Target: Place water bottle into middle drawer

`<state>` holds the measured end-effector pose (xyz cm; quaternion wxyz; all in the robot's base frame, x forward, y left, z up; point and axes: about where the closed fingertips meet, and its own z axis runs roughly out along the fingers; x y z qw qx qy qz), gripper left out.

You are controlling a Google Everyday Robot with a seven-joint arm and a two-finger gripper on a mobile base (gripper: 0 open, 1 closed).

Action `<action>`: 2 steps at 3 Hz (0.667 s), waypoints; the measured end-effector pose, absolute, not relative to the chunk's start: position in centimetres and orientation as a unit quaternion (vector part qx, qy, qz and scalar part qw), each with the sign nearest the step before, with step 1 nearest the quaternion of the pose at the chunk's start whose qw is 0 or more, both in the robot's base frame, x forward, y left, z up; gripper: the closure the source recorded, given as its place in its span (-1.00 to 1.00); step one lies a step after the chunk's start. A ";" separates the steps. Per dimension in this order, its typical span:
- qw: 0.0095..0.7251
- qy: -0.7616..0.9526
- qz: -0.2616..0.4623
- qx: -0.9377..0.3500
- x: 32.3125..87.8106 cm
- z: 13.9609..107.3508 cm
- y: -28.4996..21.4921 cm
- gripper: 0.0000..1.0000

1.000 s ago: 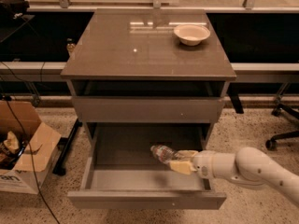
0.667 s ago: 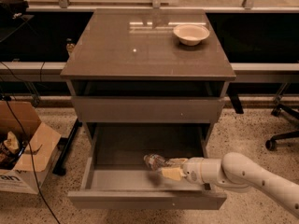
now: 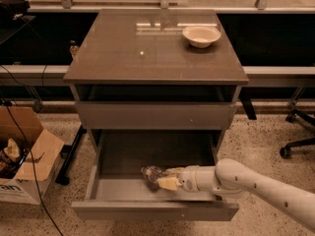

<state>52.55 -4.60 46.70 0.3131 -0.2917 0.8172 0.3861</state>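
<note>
The middle drawer is pulled open below the closed upper drawer front; its boxy grey inside shows. My gripper reaches in from the right, low over the drawer's front half. It is opening around the water bottle, a small clear crinkled bottle that lies on its side between the pale fingers, its end pointing left. The bottle is inside the drawer, at or just above the drawer floor; I cannot tell if it touches. My white arm crosses the drawer's right side.
A white bowl stands on the cabinet top at the back right. An open cardboard box with cables sits on the floor at left. Office chair wheels stand at right.
My gripper has moved left and lower into the drawer with the bottle and is now opening. The arm now reaches further across the drawer's front.
</note>
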 end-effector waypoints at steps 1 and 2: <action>0.310 0.815 0.384 -0.302 53.4 46.1 -3.0 -0.44; 0.309 0.815 0.385 -0.304 53.3 46.0 -2.7 -0.90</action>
